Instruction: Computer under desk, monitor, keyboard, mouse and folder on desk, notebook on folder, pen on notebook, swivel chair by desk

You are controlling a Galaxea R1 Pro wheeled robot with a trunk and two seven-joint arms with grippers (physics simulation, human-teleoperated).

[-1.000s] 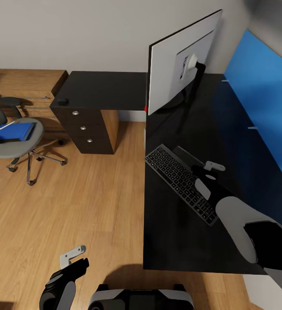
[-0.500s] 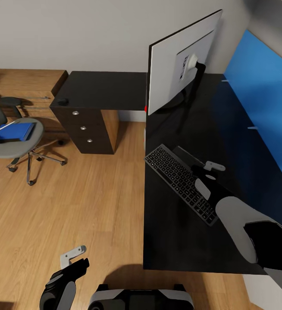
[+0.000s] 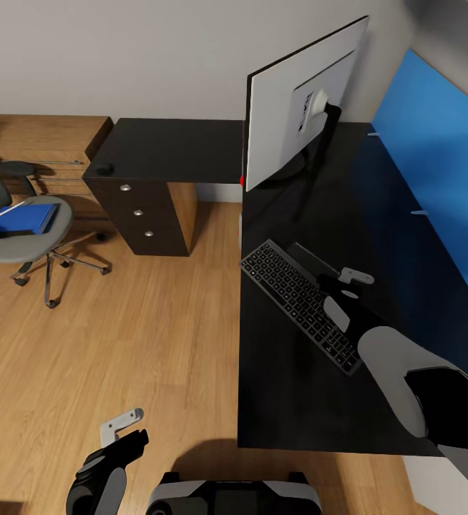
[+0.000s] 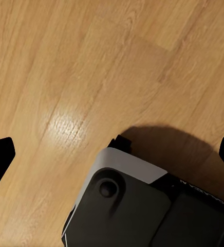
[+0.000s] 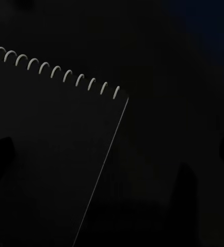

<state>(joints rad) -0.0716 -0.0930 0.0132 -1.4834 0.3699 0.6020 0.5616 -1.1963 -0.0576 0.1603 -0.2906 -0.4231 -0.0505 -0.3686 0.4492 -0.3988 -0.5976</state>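
Change since prior frames: none observed; arms, camera and objects stand as before.
Keyboard point(image 3: 303, 305): flat on the desk point(image 3: 313, 400), long axis diagonal, running from near the desk's left edge toward the right arm; its near corner sits just inside that edge.
Notebook point(image 5: 50, 164): dark cover with white spiral binding, lying on the black top beneath the right gripper point(image 5: 112, 149) (in the head view it shows as a dark slab point(image 3: 313, 256) just beyond the keyboard).
Right gripper state: spread apart, fingertips at either side of the wrist view, holding nothing; hovers over the notebook.
Left gripper point(image 3: 123, 423): low over the wood floor point(image 3: 134, 336), beside the robot base point(image 4: 148, 206); fingers parted, empty.
Monitor point(image 3: 302, 100): upright on the desk, grey back facing the camera.
Mouse point(image 3: 104, 169): on the far desk wing, near its left edge.
Folder point(image 3: 21, 219): blue, on the swivel chair point(image 3: 26, 239) seat, well apart from the desk.
Open room: bare floor between chair and desk; bare desk top ahead of the keyboard.
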